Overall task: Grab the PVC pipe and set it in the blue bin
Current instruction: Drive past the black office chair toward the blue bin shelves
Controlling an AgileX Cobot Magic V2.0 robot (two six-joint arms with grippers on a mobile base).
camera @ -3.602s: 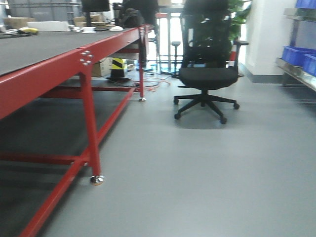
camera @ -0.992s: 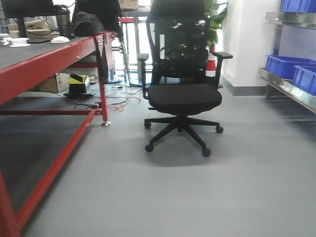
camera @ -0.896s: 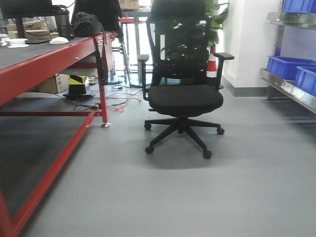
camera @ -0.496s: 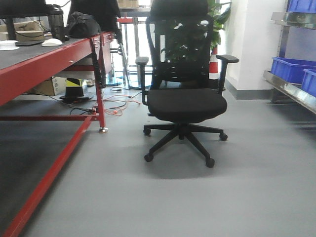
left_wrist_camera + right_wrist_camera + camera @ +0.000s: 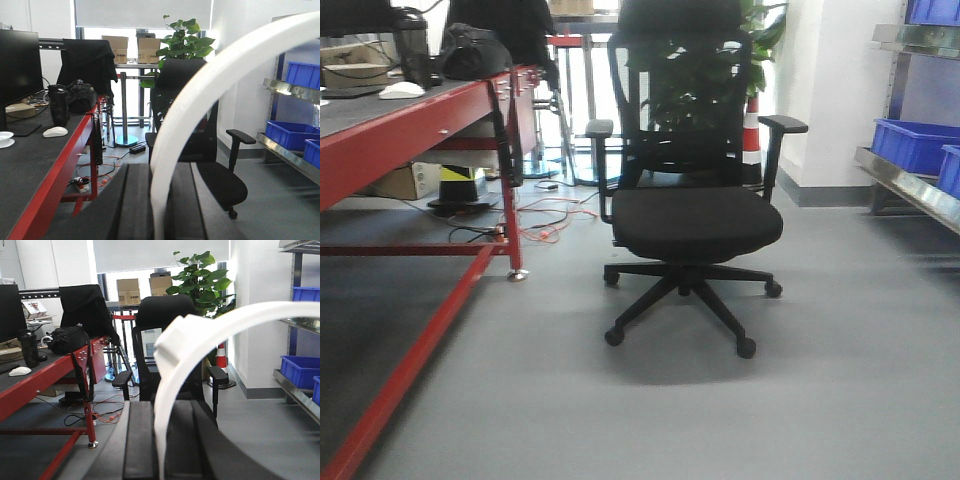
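Left gripper (image 5: 159, 172) and right gripper (image 5: 165, 410): a white tube (image 5: 210, 75) rises between your dark fingers. Can't tell the gap, the grip, or whether it's the pipe. Blue bins (image 5: 912, 145) on right shelf, beyond chair (image 5: 695, 220).

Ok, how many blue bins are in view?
3, all on the right: top bin on the upper shelf, far bin and near bin on the lower shelf. More may be out of frame.
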